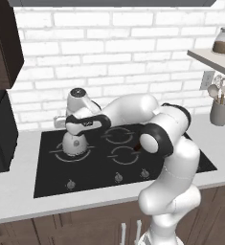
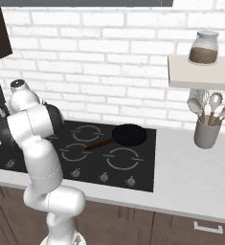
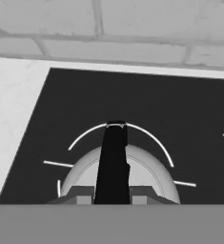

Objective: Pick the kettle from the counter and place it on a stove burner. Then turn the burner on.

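1. The front edge of the desk [image 1: 18, 201] runs nearest, a light slab over dark wood cabinets [image 1: 61, 232].
2. Just behind that edge, the stove [image 1: 47, 179] lies flat in the desk, black glass with a row of small silver knobs [image 1: 118, 177] along its front.
3. The white arm [image 1: 174, 158] rises from the lower right of the left base view and reaches left across the stove.
4. The kettle [image 1: 74, 142] hangs upright just above the burner [image 1: 56, 154] at the left of the stove, over its ring marking. In the hand view the ring [image 3: 147, 136] curves around the kettle's far side.
5. The pincer [image 1: 75, 125] sits directly over the kettle. In the hand view it is closed on the dark handle [image 3: 113, 162] that arches over the kettle's dome [image 3: 149, 171].
6. A black frying pan [image 2: 129, 134] rests on the back right burner, its brown handle [image 2: 98, 144] pointing toward the stove's centre, well apart from the kettle.
7. On the desk to the right of the stove, a grey holder [image 2: 207, 133] stands with utensils [image 2: 213, 103] in it.
8. Above it, a wall shelf [image 2: 200, 74] carries a glass jar [image 2: 203, 48] of brown contents.
9. A white brick wall [image 2: 99, 62] closes the scene at the back.
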{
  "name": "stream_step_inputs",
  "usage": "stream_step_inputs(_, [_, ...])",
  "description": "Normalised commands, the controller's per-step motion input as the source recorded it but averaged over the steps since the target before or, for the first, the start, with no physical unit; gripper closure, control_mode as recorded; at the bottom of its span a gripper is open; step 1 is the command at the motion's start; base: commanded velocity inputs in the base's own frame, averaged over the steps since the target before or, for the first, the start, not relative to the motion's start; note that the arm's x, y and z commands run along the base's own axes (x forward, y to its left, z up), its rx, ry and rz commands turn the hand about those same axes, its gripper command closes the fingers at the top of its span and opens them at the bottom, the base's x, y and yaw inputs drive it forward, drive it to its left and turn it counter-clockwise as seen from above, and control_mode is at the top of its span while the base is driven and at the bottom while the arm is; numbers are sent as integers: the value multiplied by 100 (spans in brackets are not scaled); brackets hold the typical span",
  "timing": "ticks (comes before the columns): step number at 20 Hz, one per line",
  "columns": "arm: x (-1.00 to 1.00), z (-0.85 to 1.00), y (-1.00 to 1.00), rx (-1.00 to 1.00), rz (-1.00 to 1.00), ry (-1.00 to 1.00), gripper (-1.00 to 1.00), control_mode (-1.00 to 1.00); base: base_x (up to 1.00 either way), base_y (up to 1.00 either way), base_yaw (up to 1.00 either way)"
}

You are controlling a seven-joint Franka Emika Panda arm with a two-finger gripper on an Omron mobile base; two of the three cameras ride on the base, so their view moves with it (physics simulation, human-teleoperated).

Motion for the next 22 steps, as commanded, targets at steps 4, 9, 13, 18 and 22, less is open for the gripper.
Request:
stream_step_inputs(4, [1, -21, 14, 0, 0, 0, 100, -100, 0, 0, 0])
stream_step_inputs(9, [0, -30, 1, 0, 0, -1, 100, -100, 0, 0, 0])
stream_step_inputs(13, [0, -21, 0, 0, 0, -1, 100, -100, 0, 0, 0])
stream_step_inputs(18, [0, -12, 0, 0, 0, -1, 100, -100, 0, 0, 0])
stream_step_inputs(22, [2, -5, 0, 0, 0, -4, 100, -100, 0, 0, 0])
